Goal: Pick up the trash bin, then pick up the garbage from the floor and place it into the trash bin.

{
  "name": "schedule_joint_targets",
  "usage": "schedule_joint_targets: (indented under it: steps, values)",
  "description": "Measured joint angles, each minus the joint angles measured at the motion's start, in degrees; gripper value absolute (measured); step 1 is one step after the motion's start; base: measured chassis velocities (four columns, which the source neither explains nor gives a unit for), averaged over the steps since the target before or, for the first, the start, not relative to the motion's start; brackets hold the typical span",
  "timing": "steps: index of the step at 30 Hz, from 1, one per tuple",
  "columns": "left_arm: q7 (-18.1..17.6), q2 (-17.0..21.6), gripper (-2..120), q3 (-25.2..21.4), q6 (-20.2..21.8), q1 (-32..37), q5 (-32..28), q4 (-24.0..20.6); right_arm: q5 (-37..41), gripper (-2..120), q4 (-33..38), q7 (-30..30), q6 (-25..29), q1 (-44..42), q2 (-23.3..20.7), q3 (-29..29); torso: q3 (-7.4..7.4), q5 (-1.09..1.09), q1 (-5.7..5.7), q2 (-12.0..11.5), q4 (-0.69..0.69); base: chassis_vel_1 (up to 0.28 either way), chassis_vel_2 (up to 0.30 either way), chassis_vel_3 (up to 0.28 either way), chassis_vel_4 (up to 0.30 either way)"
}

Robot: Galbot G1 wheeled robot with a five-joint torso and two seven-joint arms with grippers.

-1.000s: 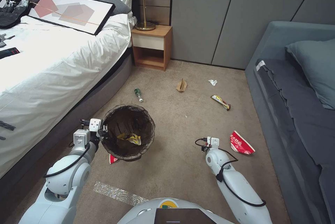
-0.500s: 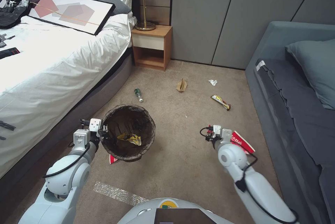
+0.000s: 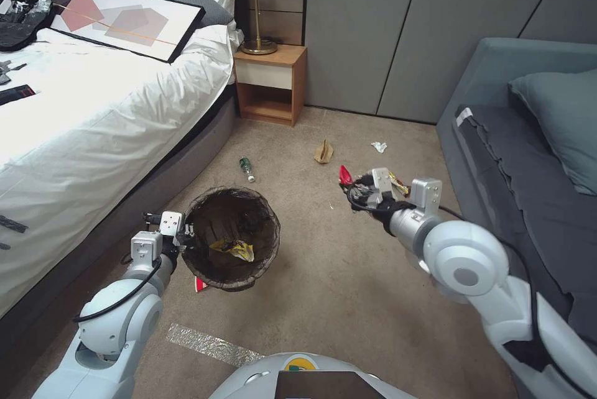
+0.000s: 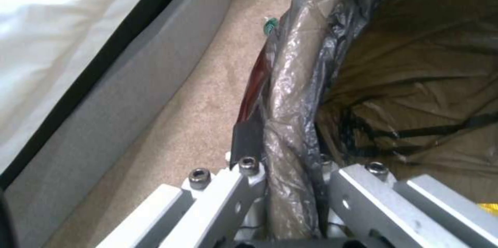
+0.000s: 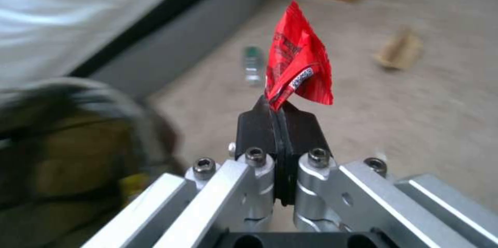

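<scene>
The trash bin point(image 3: 231, 238), lined with a dark bag, hangs above the carpet floor point(image 3: 323, 281). My left gripper point(image 3: 184, 238) is shut on its near-left rim point(image 4: 290, 96), and a yellow wrapper point(image 3: 237, 249) lies inside it. Raised to the right of the bin, my right gripper point(image 3: 349, 186) is shut on a crumpled red packet point(image 3: 344, 173) that sticks up from the fingertips point(image 5: 298, 65). More garbage lies on the floor: a green-labelled bottle point(image 3: 247, 168), a brown paper bag point(image 3: 323, 151), a white tissue point(image 3: 379, 146), and a snack-bar wrapper point(image 3: 398, 185) partly behind my right wrist. A red scrap point(image 3: 200, 285) peeks from under the bin.
A bed point(image 3: 93, 113) with a framed picture point(image 3: 106, 13) runs along the left. A wooden nightstand point(image 3: 270, 82) with a lamp stands at the back. A grey sofa point(image 3: 528, 169) lines the right side. A foil tape strip point(image 3: 211, 344) lies on the carpet near my base.
My right gripper, already shut on the red packet, lifted it off the floor and carried it up and toward the middle. The left arm and bin stayed put.
</scene>
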Motion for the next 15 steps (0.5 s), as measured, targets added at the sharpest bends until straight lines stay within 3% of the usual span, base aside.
schedule_joint_targets:
  steps: [5,8,13,14,15]
  values:
    - [-0.01,-0.11,0,0.42,0.02,-0.24,0.11,0.27,5.59,0,-0.33,-1.37,0.04,9.06,-0.99,-4.40,0.00,0.00,0.00,0.00,0.00,0.000,0.000,0.000,0.000]
    - [-0.01,-0.10,0,0.45,0.02,-0.48,0.12,0.77,11.07,0,-1.42,-0.01,0.09,18.95,-0.51,-11.33,0.00,-0.01,0.00,0.00,0.02,0.000,0.000,0.000,0.000]
    - [0.01,-0.07,0,0.36,0.10,-0.56,0.12,1.22,14.64,0,-2.44,0.72,0.24,24.44,0.61,-16.60,0.01,-0.02,0.00,0.00,0.02,0.000,0.000,0.000,0.000]
    - [0.03,-0.07,0,0.14,0.11,-0.71,0.12,1.62,18.03,0,-3.81,2.29,0.61,32.67,2.68,-23.43,0.01,-0.01,0.00,0.00,0.06,0.000,0.000,0.000,0.000]
    - [0.02,-0.10,0,-0.07,0.11,-0.87,0.12,1.92,21.02,0,-5.18,4.51,1.09,37.44,4.36,-27.72,0.00,-0.03,0.00,0.00,-0.06,0.000,0.000,0.000,0.000]
